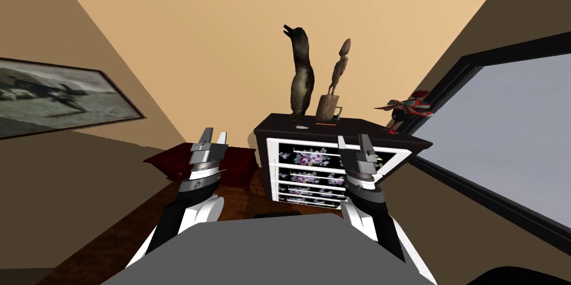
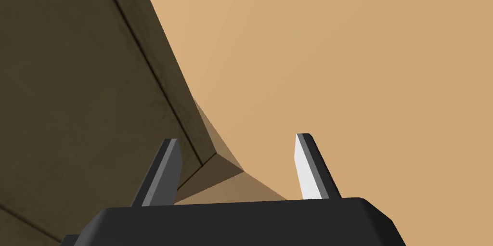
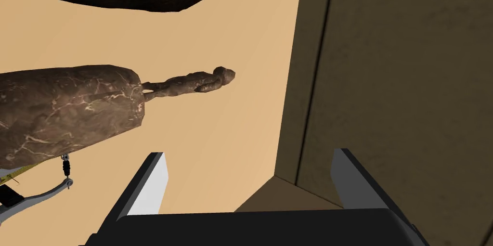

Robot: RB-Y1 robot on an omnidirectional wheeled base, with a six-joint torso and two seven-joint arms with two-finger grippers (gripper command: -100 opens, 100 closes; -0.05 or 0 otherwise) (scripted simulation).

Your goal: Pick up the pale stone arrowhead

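We judge the task barely begun, with nothing grasped and the whole reach left to do. The largest thing before us is the dark chest of drawers (image 1: 262, 131) with floral fronts, and everything that matters stands on its top. Tallest there is the dark bird statue (image 1: 301, 75), near the left end of the top, and just beside it, toward the middle, is the slim carved figure (image 1: 334, 89) on its block; the right wrist view looks past that same figure. A small painted bird (image 1: 410, 107) perches at the right edge. Our right gripper (image 1: 352, 139) is raised in front of the drawer fronts, short of the top's front edge, with its fingers (image 3: 154, 180) spread wide and nothing between them. Our left gripper (image 1: 214, 134) is held up off to the left of the chest, well apart from anything on it, its fingers (image 2: 308, 171) likewise released and bare. Smallest of all is the pale arrowhead (image 1: 302, 127), lying flat close to the front edge of the top, toward the front left corner, just in front of the bird statue's foot and untouched. What is left, as we read it: bring a gripper over that front edge, come down on the arrowhead without knocking the statue behind it, clench on it, and lift it off
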